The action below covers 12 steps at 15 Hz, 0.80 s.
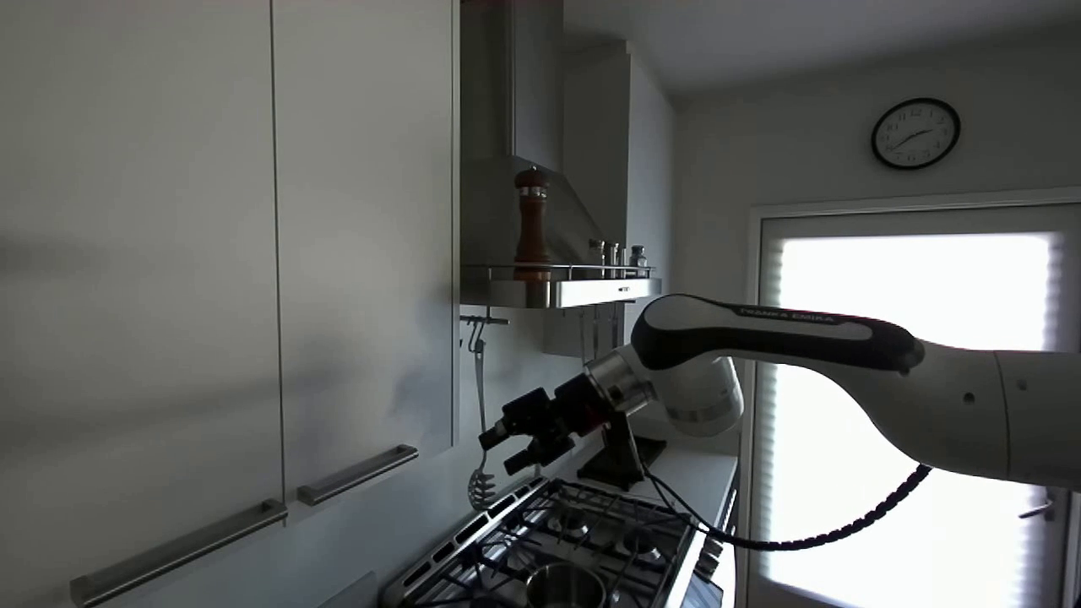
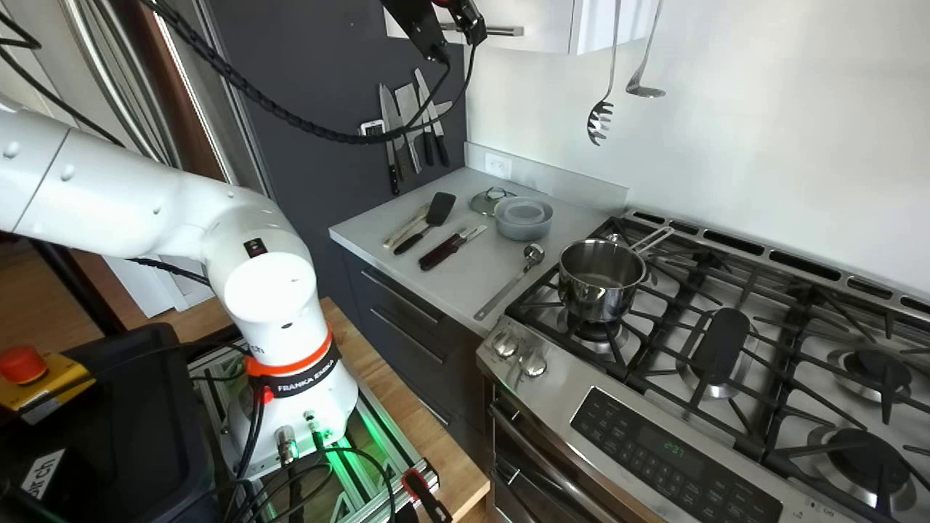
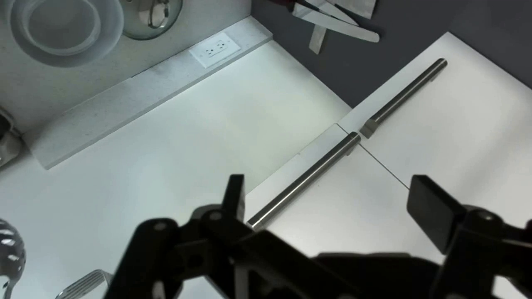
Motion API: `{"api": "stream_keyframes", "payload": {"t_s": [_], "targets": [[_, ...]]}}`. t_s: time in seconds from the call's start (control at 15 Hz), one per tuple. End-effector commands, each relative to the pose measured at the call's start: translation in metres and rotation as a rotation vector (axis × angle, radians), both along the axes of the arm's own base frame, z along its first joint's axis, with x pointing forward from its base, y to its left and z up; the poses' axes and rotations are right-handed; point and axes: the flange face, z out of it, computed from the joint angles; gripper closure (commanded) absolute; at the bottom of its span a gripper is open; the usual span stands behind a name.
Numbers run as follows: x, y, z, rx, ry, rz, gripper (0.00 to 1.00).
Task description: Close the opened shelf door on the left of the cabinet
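The cabinet's shelf door is the narrower pale panel in an exterior view, with a short-looking silver bar handle near its lower edge. The bigger-looking matching door stands beside it. Both look shut and flush, with a thin seam between them; no inner shelves show. In the wrist view the shelf door and its handle lie beyond the fingers, and the matching door is farther off. My gripper is open and empty, right of the handle and apart from it. It also spans the wrist view.
A steel range hood with a rail and pepper mill is beside the cabinet. Below is the gas stove with a steel pot. Utensils hang on the wall. Knives hang on the dark panel. A cable trails from the arm.
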Motion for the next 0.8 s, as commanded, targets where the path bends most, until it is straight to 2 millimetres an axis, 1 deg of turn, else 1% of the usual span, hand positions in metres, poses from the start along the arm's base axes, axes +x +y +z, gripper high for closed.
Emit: {"api": "stream_keyframes", "payload": {"t_s": [0.0, 0.33, 0.47, 0.53, 0.6, 0.73], "targets": [[-0.040, -0.011, 0.007, -0.114, -0.027, -0.013, 0.00], [-0.078, -0.025, 0.018, -0.252, -0.030, 0.021, 0.00], [-0.089, -0.030, 0.024, -0.261, -0.050, 0.048, 0.00], [-0.090, -0.033, 0.025, -0.257, -0.062, 0.053, 0.00], [-0.080, -0.030, 0.031, -0.258, -0.063, 0.031, 0.00], [-0.086, -0.033, 0.032, -0.251, -0.074, 0.039, 0.00]]}}
